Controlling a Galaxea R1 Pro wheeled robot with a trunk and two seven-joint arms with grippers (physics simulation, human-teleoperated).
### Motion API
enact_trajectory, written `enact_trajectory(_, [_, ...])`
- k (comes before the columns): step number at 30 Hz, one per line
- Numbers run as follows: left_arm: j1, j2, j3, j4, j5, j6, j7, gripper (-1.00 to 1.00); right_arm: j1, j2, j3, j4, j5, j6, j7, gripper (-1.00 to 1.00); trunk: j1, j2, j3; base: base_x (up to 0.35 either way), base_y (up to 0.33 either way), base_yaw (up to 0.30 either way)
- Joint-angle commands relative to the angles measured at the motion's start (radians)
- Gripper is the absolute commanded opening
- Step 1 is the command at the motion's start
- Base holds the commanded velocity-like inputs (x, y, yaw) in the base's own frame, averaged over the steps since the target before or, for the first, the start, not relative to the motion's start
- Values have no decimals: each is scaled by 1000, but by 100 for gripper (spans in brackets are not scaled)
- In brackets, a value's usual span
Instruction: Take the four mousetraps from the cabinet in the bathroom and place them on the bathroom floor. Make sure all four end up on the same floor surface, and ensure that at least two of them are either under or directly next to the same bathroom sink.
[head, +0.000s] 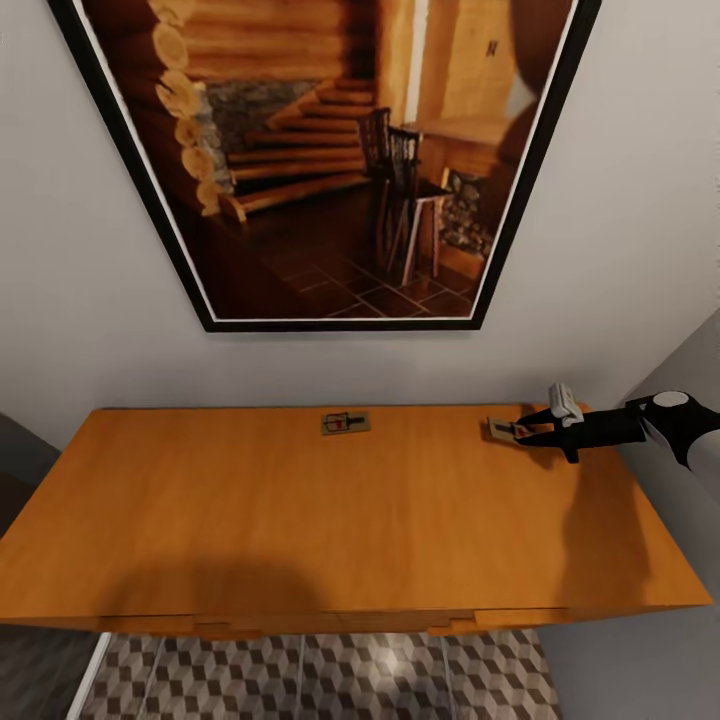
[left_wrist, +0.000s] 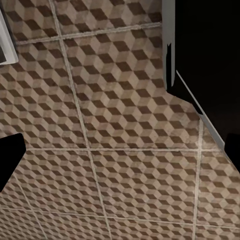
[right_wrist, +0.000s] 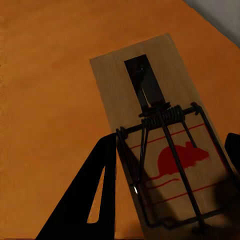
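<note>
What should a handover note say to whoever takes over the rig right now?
Right gripper: closed on a mousetrap at the right rear of the cabinet top.
Left gripper: held low over the cube-patterned bathroom floor, fingers apart, nothing between them.
A second mousetrap lies at the middle rear of the cabinet top, untouched.
Done: none seen on the floor.
Left: lower this trap to the floor, fetch the second, and place two by the sink. The other two traps' whereabouts are unknown.
</note>
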Motion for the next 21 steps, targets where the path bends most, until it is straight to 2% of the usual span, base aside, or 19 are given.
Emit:
enact_trajectory(1, [-2, 0, -9, 4, 7, -7, 1, 100, -1, 0, 4, 0, -3, -5, 1, -100, 0, -2, -2, -175, 0, 0])
enact_trajectory(15, [-2, 0, -9, 4, 7, -7, 2, 100, -1, 0, 6, 0, -1, -5, -3, -100, 0, -2, -2, -302, 1, 0])
enact_trajectory(21, [-2, 1, -9, 4, 7, -7, 2, 100, -1, 2, 7, 0, -1, -5, -6, -100, 0, -2, -2, -330, 71, 0])
